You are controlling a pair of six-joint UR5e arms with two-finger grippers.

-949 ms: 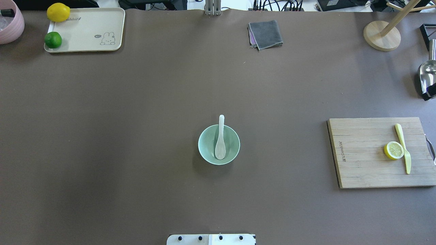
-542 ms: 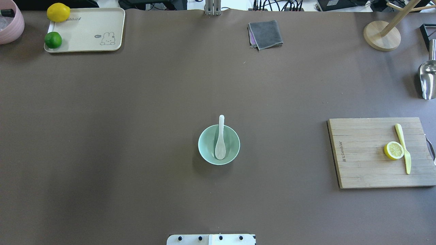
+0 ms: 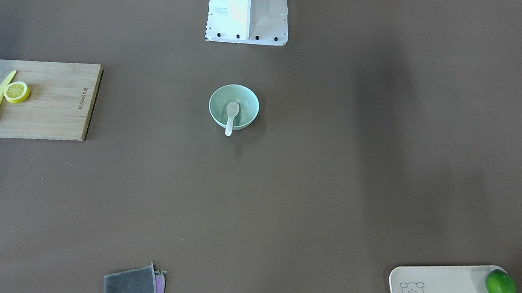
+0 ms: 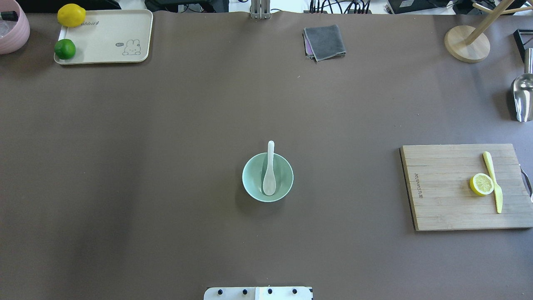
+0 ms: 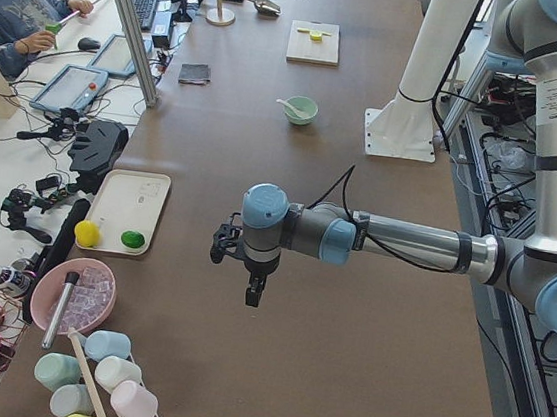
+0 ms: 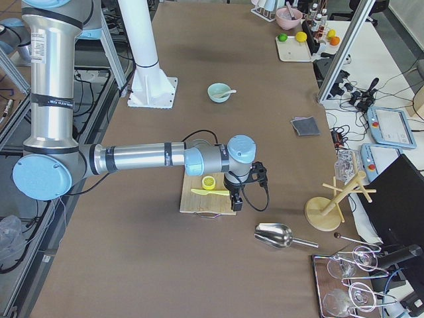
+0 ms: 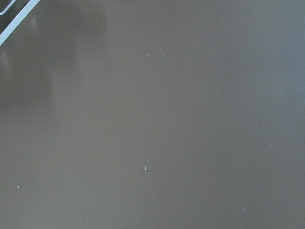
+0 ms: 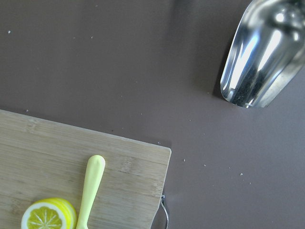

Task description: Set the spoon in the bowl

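Note:
The white spoon (image 4: 270, 175) lies in the pale mint-green bowl (image 4: 286, 177) at the table's middle, scoop down inside and handle leaning over the far rim. Both also show in the front view, the spoon (image 3: 231, 114) in the bowl (image 3: 248, 102). My left gripper (image 5: 253, 291) shows in the exterior left view and, in part, at the front view's right edge, hanging above bare table far from the bowl (image 5: 300, 112). My right gripper (image 6: 236, 201) shows in the exterior right view and at the top edge of the left view, above the edge of the cutting board. I cannot tell whether either is open or shut.
A wooden cutting board (image 4: 445, 196) at the right holds a lemon slice (image 4: 481, 184) and a yellow knife (image 4: 493, 181). A metal scoop (image 4: 522, 98) lies at the right edge. A grey cloth (image 4: 325, 41), a cream tray (image 4: 108, 35) with lemon and lime, and a wooden stand (image 4: 466, 43) line the far edge.
A dark part beside the metal scoop at the overhead view's right edge has left that view. The spoon and bowl have not moved.

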